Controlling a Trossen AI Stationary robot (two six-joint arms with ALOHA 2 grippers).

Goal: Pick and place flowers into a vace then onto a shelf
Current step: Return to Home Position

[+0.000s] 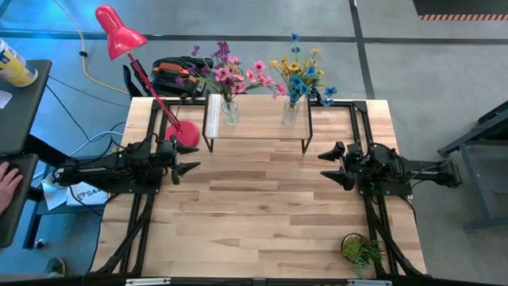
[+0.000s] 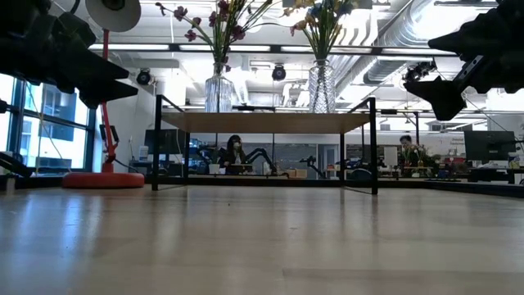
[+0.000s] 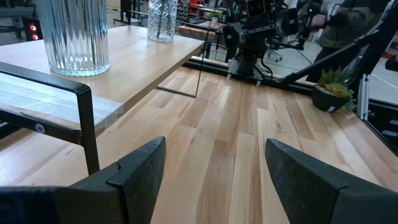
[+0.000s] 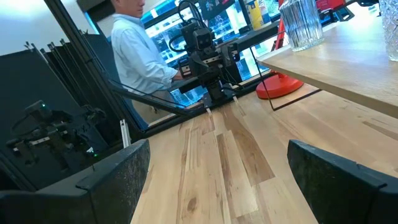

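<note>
Two ribbed glass vases stand on the shelf (image 1: 258,127) at the table's far side. The left vase (image 1: 229,110) holds the purple and pink flowers (image 1: 225,70); the right vase (image 1: 291,111) holds the blue and yellow flowers (image 1: 300,70). My left gripper (image 1: 193,168) hovers open over the table's left side, in front of the shelf's left end. My right gripper (image 1: 326,164) hovers open over the right side, near the shelf's right end. In the low view both vases (image 2: 219,90) (image 2: 321,85) rest by their bases on the plank.
A red desk lamp (image 1: 119,36) has its base (image 1: 182,133) on the table beside the shelf's left end. A small green potted plant (image 1: 362,251) sits at the near right corner. A person's hand (image 1: 8,181) shows left of the table. Bare tabletop (image 1: 262,214) lies between the arms.
</note>
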